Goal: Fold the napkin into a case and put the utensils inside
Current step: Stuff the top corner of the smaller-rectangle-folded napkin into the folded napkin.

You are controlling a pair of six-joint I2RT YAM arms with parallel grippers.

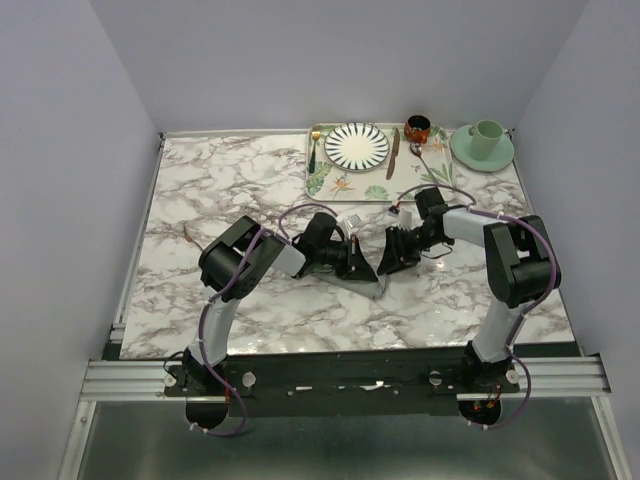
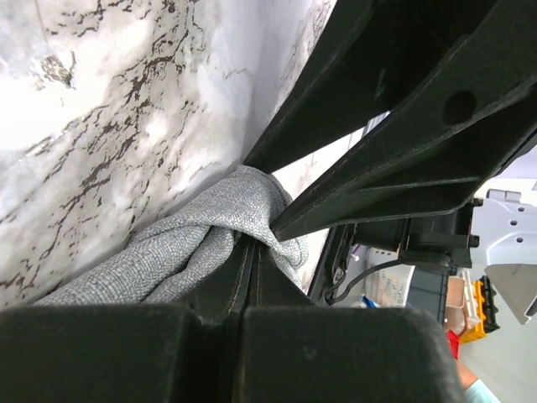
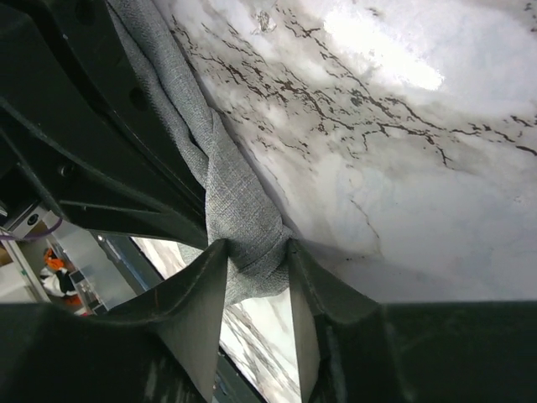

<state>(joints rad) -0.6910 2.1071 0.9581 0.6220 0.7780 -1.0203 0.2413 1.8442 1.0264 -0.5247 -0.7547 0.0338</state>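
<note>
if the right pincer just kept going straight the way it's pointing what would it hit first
The grey napkin: the right pincer is closed around a bunched part of it. Just past that, the left pincer, gripping the same cloth, looks to be next in line, though depth is unclear.

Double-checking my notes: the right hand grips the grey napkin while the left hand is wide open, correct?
No. The left hand is shut on the napkin too, as the left wrist view shows; the right hand does grip it.
</note>
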